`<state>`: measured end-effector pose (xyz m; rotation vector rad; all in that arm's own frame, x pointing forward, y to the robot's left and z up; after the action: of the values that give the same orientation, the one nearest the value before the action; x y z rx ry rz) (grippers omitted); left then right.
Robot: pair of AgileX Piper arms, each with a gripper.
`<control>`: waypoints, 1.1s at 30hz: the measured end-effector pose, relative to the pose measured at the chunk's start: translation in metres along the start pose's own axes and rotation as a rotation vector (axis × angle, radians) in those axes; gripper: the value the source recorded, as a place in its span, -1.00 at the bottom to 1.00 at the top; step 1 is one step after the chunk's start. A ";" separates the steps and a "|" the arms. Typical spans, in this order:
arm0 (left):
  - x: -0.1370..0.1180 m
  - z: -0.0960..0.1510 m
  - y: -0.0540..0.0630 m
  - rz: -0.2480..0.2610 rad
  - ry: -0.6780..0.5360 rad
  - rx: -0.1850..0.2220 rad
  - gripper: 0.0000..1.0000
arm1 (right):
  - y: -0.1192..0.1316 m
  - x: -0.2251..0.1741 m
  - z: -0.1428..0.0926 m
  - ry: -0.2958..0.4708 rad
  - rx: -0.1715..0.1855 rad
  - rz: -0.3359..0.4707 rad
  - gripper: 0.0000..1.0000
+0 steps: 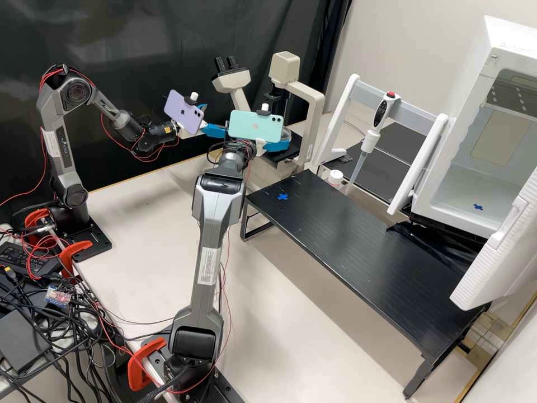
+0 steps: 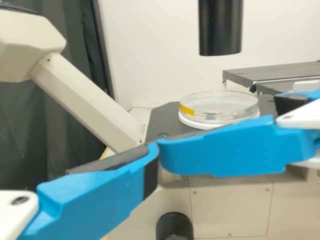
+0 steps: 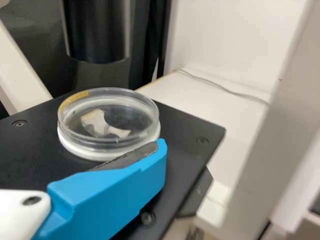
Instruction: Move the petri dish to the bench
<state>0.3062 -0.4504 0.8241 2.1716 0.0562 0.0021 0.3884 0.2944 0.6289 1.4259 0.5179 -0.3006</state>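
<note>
On the right side lies the black table [image 1: 358, 240], where we want to go. The near, right arm [image 1: 222, 212] has a pale label [image 1: 209, 266] too small for us to read. The microscope [image 1: 315, 117] stands far off. Its left jaws neighbour and the right jaws both look wide open and hold nothing; the right pair is by the petri dish [image 3: 109, 124], maybe to grab it. The dish sits on the microscope, likely for looking. A blue cross [image 1: 282, 196] may mark its new spot. We can't read any words on its yellow sticker [image 2: 186, 110].
</note>
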 end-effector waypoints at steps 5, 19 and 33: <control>0.000 0.000 0.000 0.000 -0.001 0.001 1.00 | 0.012 -0.016 -0.007 0.029 0.046 0.023 1.00; 0.000 0.000 0.000 0.000 -0.001 0.001 1.00 | 0.016 -0.019 -0.023 0.037 0.008 0.055 1.00; 0.000 0.000 0.000 0.000 -0.001 0.001 1.00 | 0.008 0.010 -0.023 -0.013 -0.002 0.056 1.00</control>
<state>0.3062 -0.4504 0.8241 2.1722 0.0560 0.0013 0.3975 0.3197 0.6290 1.4329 0.4670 -0.2642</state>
